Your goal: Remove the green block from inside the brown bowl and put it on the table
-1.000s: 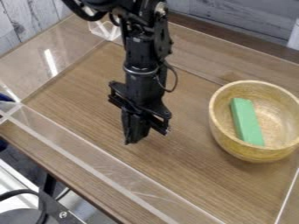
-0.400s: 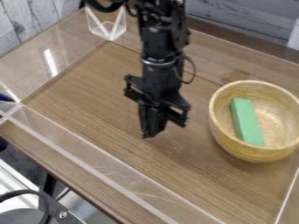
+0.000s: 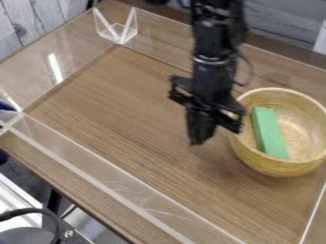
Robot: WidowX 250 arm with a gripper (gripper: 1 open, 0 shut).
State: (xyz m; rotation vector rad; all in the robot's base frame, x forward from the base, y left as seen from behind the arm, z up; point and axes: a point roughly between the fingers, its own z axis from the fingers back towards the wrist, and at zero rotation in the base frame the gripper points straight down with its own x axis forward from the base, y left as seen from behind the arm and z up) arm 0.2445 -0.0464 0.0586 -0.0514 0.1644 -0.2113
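One block (image 3: 266, 130) lies in one bowl (image 3: 251, 156) on the table (image 3: 114, 105); beside it, the pincer (image 3: 197, 139) points down, pressed together, empty.

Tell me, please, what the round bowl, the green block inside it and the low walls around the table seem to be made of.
Round tan bowl: likely wood, matte, with a pale inside. Flat green block: uniform bright colour, perhaps painted wood or plastic; unclear. Low clear walls: see-through with shiny edges, probably acrylic.

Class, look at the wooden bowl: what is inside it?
A green block lies inside the bowl on its pale floor. The gripper covers part of the near left rim.
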